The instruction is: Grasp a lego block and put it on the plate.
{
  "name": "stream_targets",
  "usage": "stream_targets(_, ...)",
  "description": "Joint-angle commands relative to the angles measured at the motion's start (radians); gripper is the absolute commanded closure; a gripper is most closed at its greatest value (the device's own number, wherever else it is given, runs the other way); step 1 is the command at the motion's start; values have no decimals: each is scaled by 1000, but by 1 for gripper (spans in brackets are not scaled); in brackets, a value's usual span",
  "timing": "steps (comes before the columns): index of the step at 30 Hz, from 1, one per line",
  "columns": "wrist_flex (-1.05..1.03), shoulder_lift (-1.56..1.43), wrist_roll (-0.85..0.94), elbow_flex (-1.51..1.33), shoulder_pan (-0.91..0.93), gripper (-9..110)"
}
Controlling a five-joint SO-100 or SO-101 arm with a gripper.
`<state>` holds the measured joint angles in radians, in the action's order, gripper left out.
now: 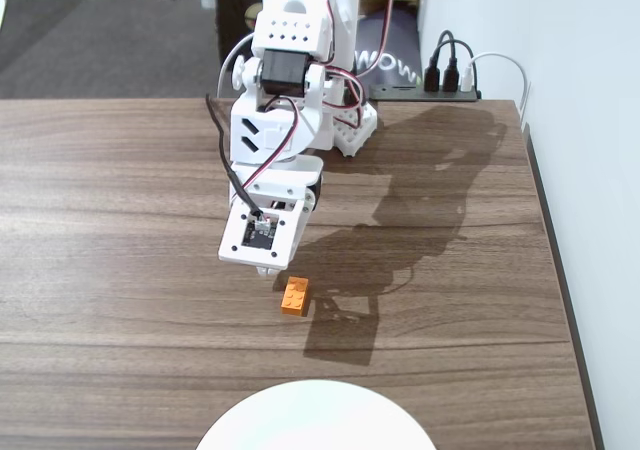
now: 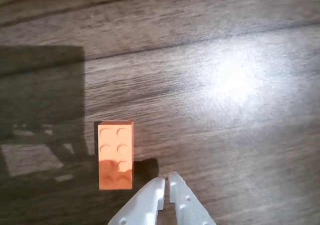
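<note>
plate [image 1: 315,418]: cut off by frame edge | lego block [image 2: 116,156]: left of pincer [image 2: 167,183] in wrist view, long axis pointing past it | pincer: tips pressed together, empty

Wood-grain table [image 1: 120,190], black power strip [image 1: 425,94] with perhaps 3 plugs at its far edge.

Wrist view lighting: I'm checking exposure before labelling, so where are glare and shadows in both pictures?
Wrist view: a bright glare patch on the table at upper right, a dark square shadow at left, and the brick is slightly soft. Fixed view: the arm casts a hard shadow to the right of the brick; the plate looks washed out.
</note>
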<state>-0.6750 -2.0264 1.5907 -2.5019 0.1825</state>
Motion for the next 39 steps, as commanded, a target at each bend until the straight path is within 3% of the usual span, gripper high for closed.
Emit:
stream_targets(1,23,3,-5,-2,-15,101)
stream_targets(21,153,48,-118,-35,-123,101)
stream_targets(31,34,-6,-192,-6,-176,100)
stream_targets(39,77,25,-285,51,-173,100)
